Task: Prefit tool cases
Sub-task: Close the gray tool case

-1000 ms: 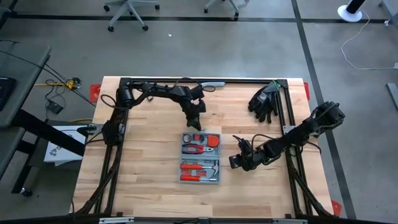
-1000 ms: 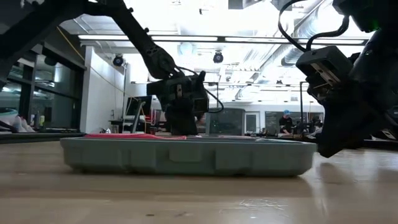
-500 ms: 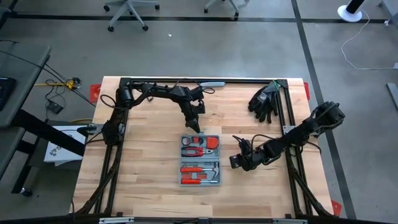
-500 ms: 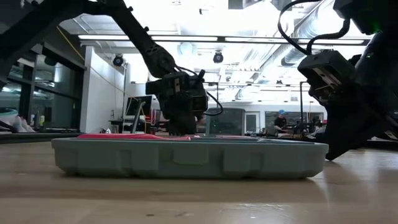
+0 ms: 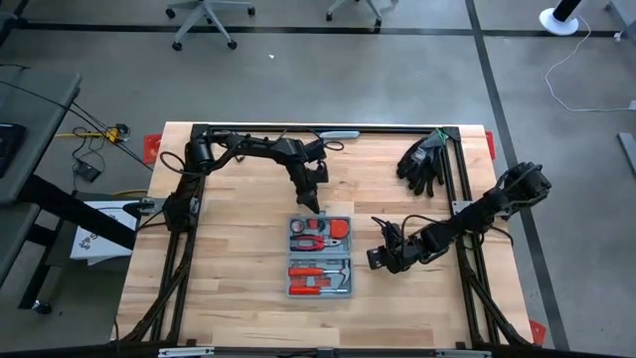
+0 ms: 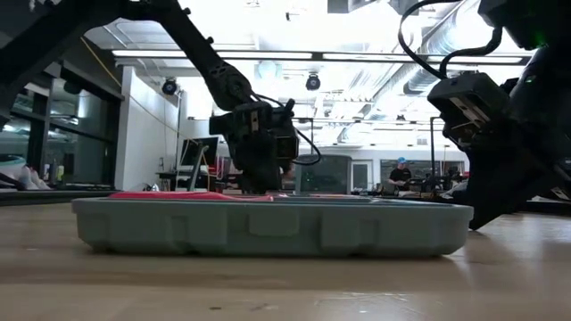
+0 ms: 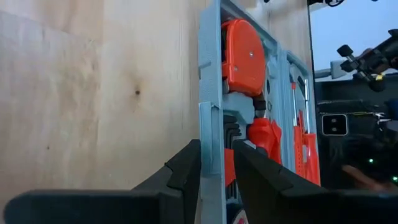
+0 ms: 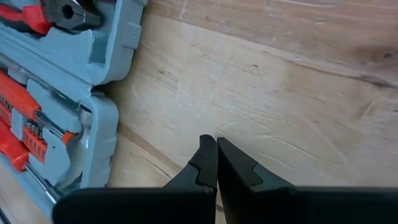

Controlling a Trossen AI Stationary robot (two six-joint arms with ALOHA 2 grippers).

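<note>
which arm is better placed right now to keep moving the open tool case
Left. The left gripper already pinches the far rim of the tool case; the right gripper hangs beside it, fingers together, off the case.

Grey concrete floor (image 5: 318,80) with dark tape lines around a pale wooden counter (image 5: 238,268). Wheeled office chairs (image 5: 204,18) beyond. Bright ceiling strip lights (image 6: 357,55), exposed ducts overhead.

Grey-blue tool case (image 5: 320,257), red-handled tools (image 5: 318,275)
</note>
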